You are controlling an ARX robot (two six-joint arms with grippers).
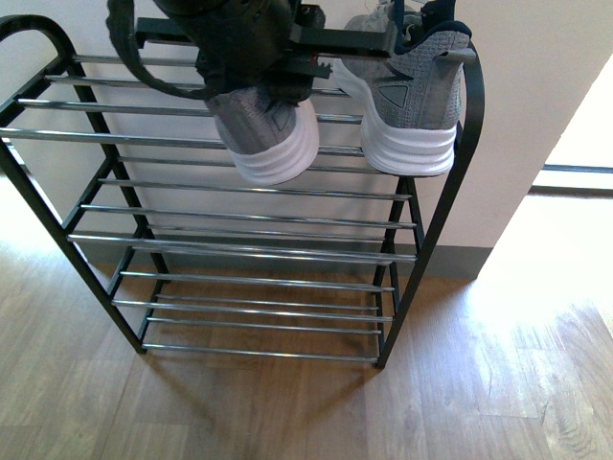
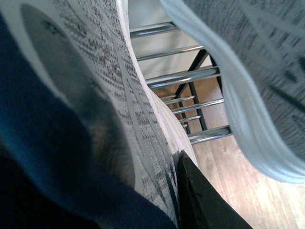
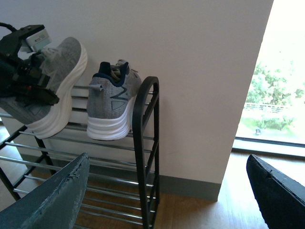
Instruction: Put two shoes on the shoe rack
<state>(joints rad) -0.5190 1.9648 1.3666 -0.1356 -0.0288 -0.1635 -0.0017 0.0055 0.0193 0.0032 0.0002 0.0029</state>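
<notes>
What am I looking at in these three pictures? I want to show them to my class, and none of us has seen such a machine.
This is a robot with two arms, each ending in a gripper. One picture comes from a camera on its body, looking ahead; the other two come from cameras on its wrists.

In the body view, a shoe rack of black uprights and shiny rods stands on a wood floor against a wall. One grey sneaker sits on the top tier. The left gripper holds the second sneaker just above that tier, beside the first.

The left wrist picture is very close up: mostly grey knit and white sole. The right wrist picture shows both sneakers from the side, framed by the open fingers of the empty right gripper.
</notes>
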